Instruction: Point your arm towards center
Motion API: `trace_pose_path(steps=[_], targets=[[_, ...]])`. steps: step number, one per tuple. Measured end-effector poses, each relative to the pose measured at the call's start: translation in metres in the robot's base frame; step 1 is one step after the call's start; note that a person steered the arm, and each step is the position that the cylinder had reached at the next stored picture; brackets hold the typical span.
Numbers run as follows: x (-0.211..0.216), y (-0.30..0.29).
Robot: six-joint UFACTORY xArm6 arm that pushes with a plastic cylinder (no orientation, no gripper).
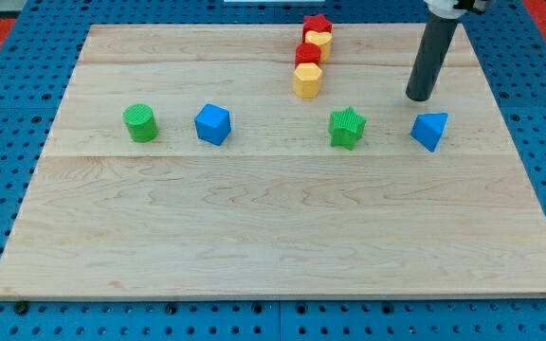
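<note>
On the wooden tabletop [273, 246], from the view's left: a green cylinder [141, 123], a blue cube [212, 124], a near-vertical column of red star [317, 24], yellow block [319, 41], red block [308, 54] and yellow hexagonal block [307, 80], a green star [347, 128], my tip [419, 98] just above the blue triangular block [429, 131]. No pincer was fitted; the tabletop's centre lay left of and below the tip.

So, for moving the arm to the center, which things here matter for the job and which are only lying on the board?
Belongs to the job:
- my tip, at the view's upper right, just above the blue block
- the wooden board, whose middle is the target

Just lying about:
- green cylinder
- blue cube
- green star
- red and yellow blocks in a column at the view's top
</note>
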State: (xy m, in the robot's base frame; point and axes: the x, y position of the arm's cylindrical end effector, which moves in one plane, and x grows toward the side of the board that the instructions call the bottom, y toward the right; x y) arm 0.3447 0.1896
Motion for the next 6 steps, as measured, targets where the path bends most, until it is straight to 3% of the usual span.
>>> trace_pose_path(steps=[3,6], targets=[[-0.002,0.000],[-0.009,-0.037]])
